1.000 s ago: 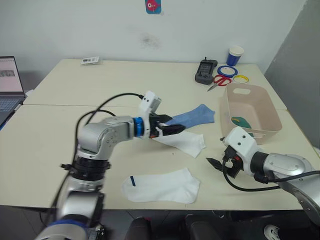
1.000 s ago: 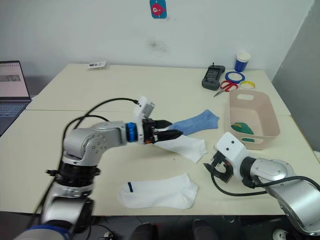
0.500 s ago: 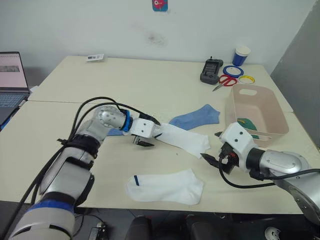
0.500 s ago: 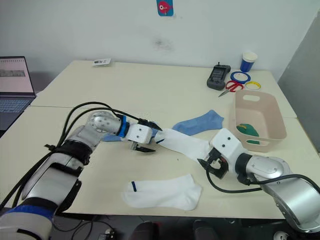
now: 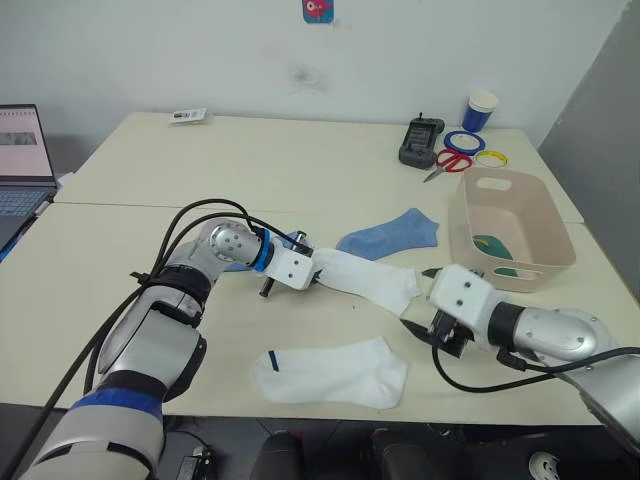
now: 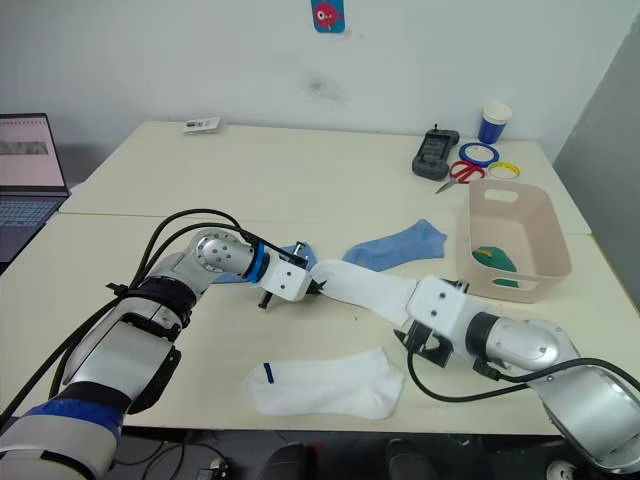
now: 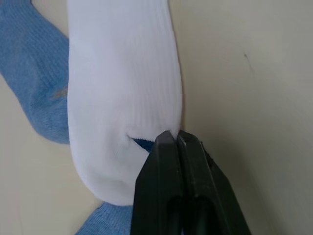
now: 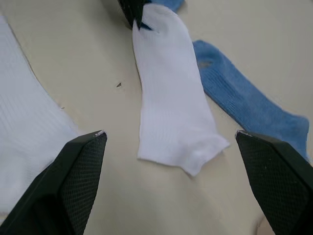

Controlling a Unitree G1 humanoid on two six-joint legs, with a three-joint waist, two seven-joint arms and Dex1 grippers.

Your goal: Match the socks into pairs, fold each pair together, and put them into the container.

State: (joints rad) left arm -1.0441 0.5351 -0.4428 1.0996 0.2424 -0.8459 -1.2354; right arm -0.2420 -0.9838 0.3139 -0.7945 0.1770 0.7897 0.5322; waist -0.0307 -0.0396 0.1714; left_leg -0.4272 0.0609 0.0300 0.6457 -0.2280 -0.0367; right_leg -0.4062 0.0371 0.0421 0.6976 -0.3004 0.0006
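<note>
The left gripper (image 7: 172,139) is pinching the toe end of one white sock (image 5: 365,281) (right gripper (image 8: 171,156) wide apart), so dragging it slowly onto the other white sock (image 5: 330,372) seems best.

White socks (image 5: 365,281), light blue sock (image 5: 392,231), pink-beige container (image 5: 556,243).

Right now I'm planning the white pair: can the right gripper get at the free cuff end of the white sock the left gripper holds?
Probably yes. The right gripper is open and faces the white sock's cuff end across bare table; the left gripper pinches only the toe end.
</note>
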